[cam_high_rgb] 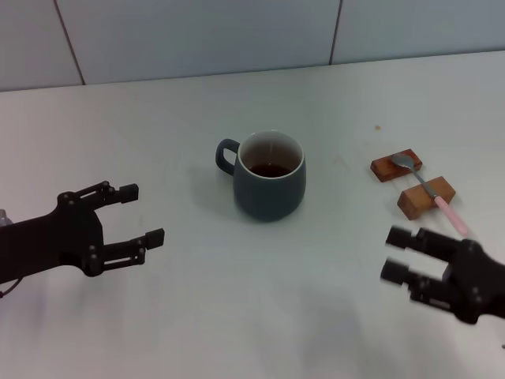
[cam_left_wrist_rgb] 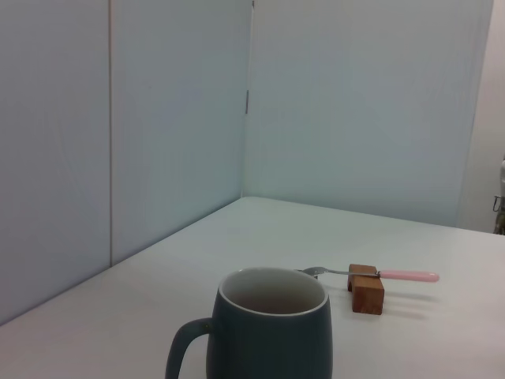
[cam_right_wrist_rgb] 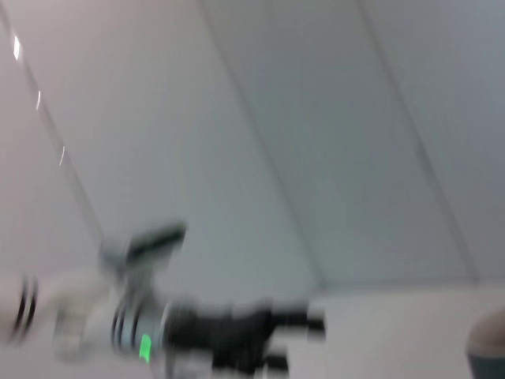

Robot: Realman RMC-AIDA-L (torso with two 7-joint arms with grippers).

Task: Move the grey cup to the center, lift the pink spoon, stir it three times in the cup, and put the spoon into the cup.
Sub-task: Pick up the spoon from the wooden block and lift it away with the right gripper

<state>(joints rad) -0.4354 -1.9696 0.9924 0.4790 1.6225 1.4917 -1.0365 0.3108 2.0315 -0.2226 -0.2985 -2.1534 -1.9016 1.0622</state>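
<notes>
Your grey cup [cam_high_rgb: 270, 186] already stands about mid-table, so the pink spoon [cam_high_rgb: 430, 191] matters now: light, stiff, slick metal, bridging two wooden blocks [cam_high_rgb: 410, 181] to the cup's right. Pinch its pink handle where it overhangs; your right gripper [cam_high_rgb: 402, 254] waits spread just nearby, the left gripper [cam_high_rgb: 140, 215] spread left of the cup.

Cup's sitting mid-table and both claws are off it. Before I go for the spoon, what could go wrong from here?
1. The pink spoon only rests across two wooden blocks; a nudge from the right claw could roll it off or shift a block.
2. The grey cup holds dark liquid, so clumsy stirring may splash it or push the cup.
3. The open left claw sits on the cup's handle side; a stray move could hit the cup.
</notes>
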